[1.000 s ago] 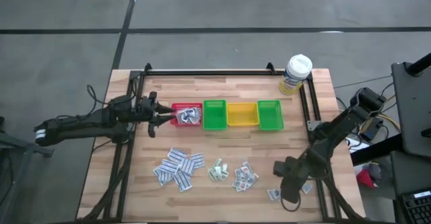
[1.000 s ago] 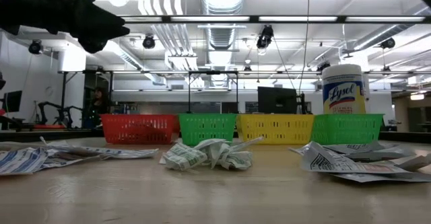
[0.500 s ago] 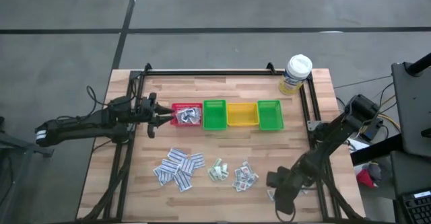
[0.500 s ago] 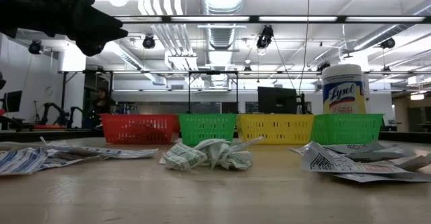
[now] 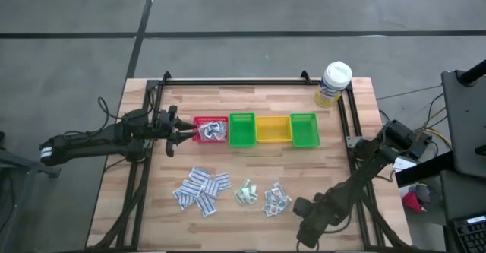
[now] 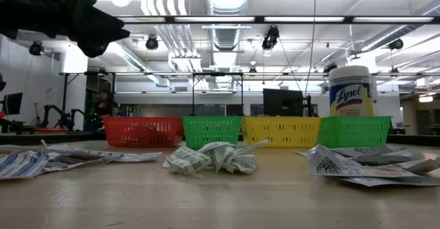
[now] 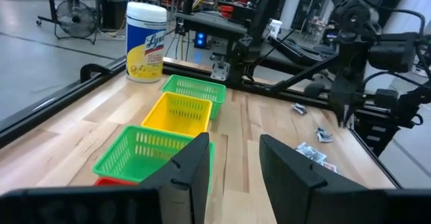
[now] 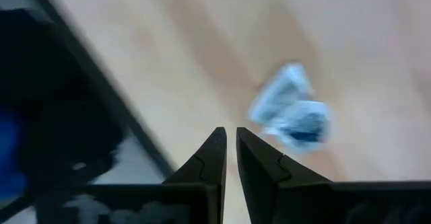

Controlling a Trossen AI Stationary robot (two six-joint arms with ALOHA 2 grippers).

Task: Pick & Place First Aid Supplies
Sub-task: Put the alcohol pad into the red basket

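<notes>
A white-capped bottle (image 5: 334,83) stands behind four mesh plastic bins (image 5: 258,129) in a row on the wooden table (image 5: 250,169). The flat white printed paper packets (image 5: 202,190) lie loose in small heaps in front, some already in the red bin (image 5: 211,130). The left gripper (image 5: 182,131) hangs beside this bin with fingers apart and empty; the right gripper (image 8: 229,158) is low at the near edge, its fingers almost together, holding nothing.

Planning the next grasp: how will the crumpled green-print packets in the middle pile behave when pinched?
The green-print packets look thin and creased, so probably floppy and very light. Lying tangled on the table, several may lift together. Pushed, they would likely slide, not roll.
</notes>
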